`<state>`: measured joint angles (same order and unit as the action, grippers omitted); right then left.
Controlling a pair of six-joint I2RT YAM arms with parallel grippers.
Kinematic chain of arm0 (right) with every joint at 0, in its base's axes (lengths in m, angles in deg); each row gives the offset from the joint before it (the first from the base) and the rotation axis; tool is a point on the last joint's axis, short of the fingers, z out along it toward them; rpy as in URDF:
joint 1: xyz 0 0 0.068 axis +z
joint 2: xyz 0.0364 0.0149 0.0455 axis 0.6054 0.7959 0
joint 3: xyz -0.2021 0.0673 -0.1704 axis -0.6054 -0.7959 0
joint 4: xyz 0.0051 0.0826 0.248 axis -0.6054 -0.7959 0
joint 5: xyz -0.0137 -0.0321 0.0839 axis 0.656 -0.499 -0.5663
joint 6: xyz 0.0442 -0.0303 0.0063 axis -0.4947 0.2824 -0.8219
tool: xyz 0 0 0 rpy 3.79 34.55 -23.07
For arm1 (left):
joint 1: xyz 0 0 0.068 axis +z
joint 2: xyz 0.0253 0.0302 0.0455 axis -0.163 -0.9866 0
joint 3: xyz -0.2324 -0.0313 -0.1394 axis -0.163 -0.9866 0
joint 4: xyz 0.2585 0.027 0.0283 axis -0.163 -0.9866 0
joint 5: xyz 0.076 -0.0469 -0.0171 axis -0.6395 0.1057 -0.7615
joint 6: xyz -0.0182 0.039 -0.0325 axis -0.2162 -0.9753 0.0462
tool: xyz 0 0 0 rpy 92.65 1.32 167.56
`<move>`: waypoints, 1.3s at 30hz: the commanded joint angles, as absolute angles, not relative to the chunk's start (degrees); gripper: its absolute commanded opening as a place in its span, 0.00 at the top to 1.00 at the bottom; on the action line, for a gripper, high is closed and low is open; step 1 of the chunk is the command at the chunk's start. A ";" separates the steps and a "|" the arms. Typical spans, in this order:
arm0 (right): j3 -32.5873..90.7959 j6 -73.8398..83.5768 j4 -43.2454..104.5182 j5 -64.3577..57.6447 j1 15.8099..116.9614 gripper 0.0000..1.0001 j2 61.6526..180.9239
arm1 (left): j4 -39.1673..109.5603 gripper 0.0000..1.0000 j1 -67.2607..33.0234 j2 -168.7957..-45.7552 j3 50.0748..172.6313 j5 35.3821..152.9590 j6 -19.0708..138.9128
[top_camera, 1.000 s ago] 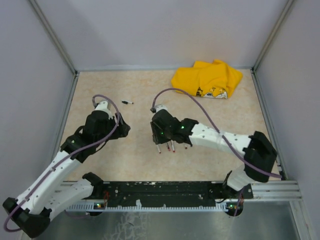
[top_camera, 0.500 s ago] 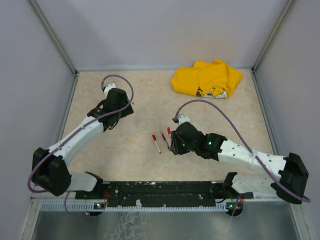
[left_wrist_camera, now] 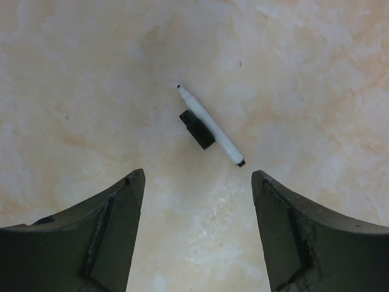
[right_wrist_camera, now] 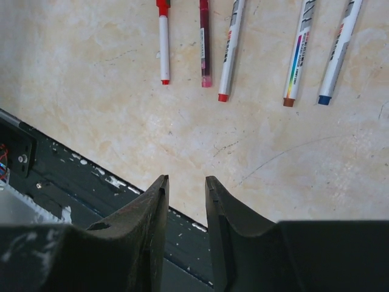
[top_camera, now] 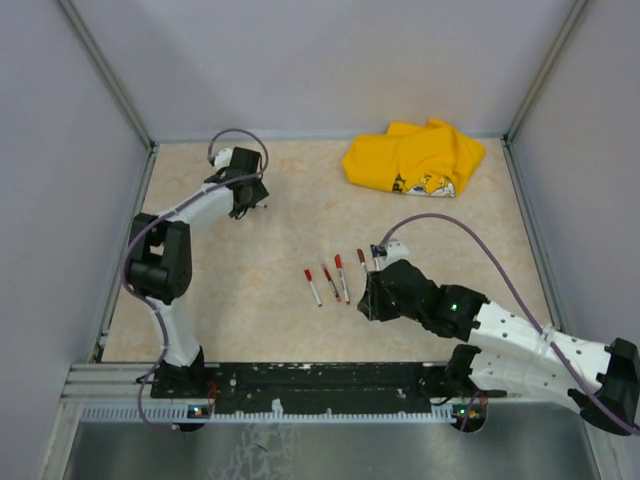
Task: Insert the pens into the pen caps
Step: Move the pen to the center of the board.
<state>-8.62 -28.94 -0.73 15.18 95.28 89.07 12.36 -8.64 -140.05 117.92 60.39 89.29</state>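
Your left gripper is wide open, empty, over the pen; cap touches it at its 9 o'clock, so you'll prob pinch both. Your right gripper: narrow gap, empty, other pens at 12.

A crumpled yellow cloth (a print on it) lies in the far right corner of the tabletop; a black rail lines its near edge.
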 commanded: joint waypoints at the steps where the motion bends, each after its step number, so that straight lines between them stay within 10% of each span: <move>1: -9.20 -30.60 -0.20 16.42 95.45 0.69 87.10 | 11.48 0.24 -7.32 -144.84 122.33 58.46 91.56; 15: -11.36 -31.46 0.14 17.00 95.46 0.69 85.95 | 5.62 0.29 -6.44 -157.40 135.80 58.49 88.98; 39: -10.66 -30.81 -0.66 17.15 95.44 0.69 85.84 | 2.30 0.75 -7.26 -148.07 124.32 67.98 77.01</move>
<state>-12.03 -30.95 -1.43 15.81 95.28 86.40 4.23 -6.85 -152.57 127.82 62.88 81.27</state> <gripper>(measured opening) 0.306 0.301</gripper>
